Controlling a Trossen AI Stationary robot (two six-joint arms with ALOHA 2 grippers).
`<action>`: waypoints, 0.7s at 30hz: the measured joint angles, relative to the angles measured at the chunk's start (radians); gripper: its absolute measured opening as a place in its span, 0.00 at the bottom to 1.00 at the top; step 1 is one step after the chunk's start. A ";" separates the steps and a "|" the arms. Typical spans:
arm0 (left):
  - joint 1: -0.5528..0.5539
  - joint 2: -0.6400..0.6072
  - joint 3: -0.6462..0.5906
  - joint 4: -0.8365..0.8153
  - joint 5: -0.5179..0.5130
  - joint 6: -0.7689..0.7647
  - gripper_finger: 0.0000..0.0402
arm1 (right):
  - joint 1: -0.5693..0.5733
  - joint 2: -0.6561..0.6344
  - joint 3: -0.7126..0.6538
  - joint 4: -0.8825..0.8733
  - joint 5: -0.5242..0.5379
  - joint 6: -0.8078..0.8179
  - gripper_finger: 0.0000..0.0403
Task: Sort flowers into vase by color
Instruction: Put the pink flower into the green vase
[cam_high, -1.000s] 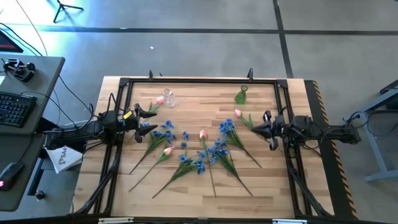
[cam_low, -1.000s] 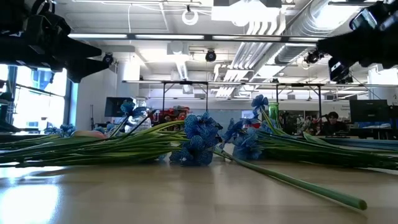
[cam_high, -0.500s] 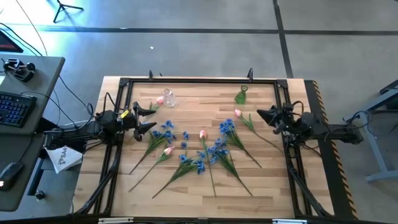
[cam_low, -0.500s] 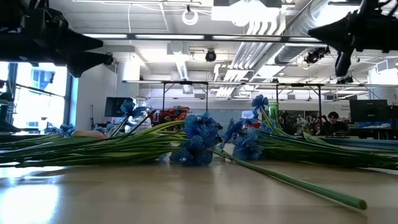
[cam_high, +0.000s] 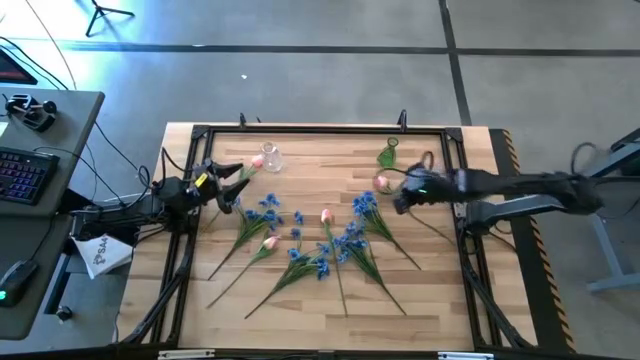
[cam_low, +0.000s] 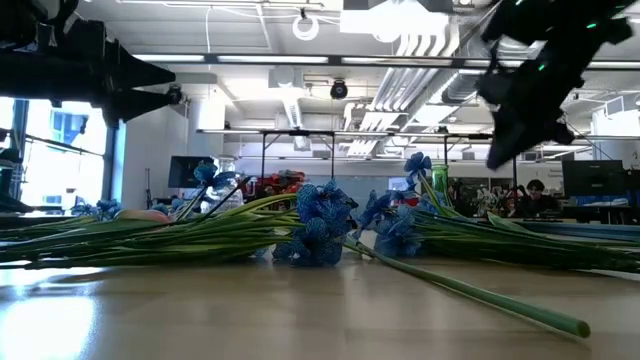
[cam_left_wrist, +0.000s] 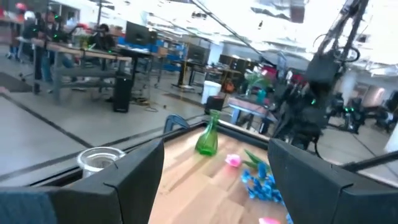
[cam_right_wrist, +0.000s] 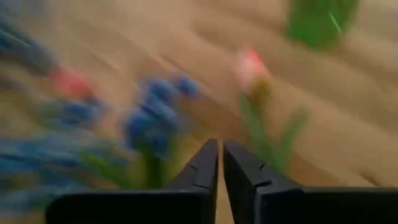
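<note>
Several artificial green-stemmed flowers (cam_high: 310, 240), blue-clustered and pink-budded, are spread across the middle of the light wooden slatted table (cam_high: 300, 300). Nothing is grasped; the reach-for-a-flower step is judged to be in hand. The right gripper (cam_high: 400, 198), fingers nearly closed on nothing, is positioned beside a pink tulip bud (cam_high: 381, 181); opening is required next. The left gripper (cam_high: 236, 185) is spread open near a clear glass vase (cam_high: 270, 158). Farther back stands a green glass vase (cam_high: 387, 154). Stems are blurred in the right wrist view.
</note>
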 joint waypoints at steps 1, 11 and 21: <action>0.000 0.000 0.000 0.000 0.001 -0.015 0.68 | -0.021 0.059 0.029 -0.050 -0.020 -0.014 0.12; 0.000 0.000 0.000 -0.015 0.004 -0.036 0.68 | -0.115 0.444 0.147 -0.207 -0.257 -0.106 0.44; 0.000 0.000 0.000 -0.035 0.002 -0.029 0.68 | -0.130 0.581 0.147 -0.194 -0.253 -0.124 0.16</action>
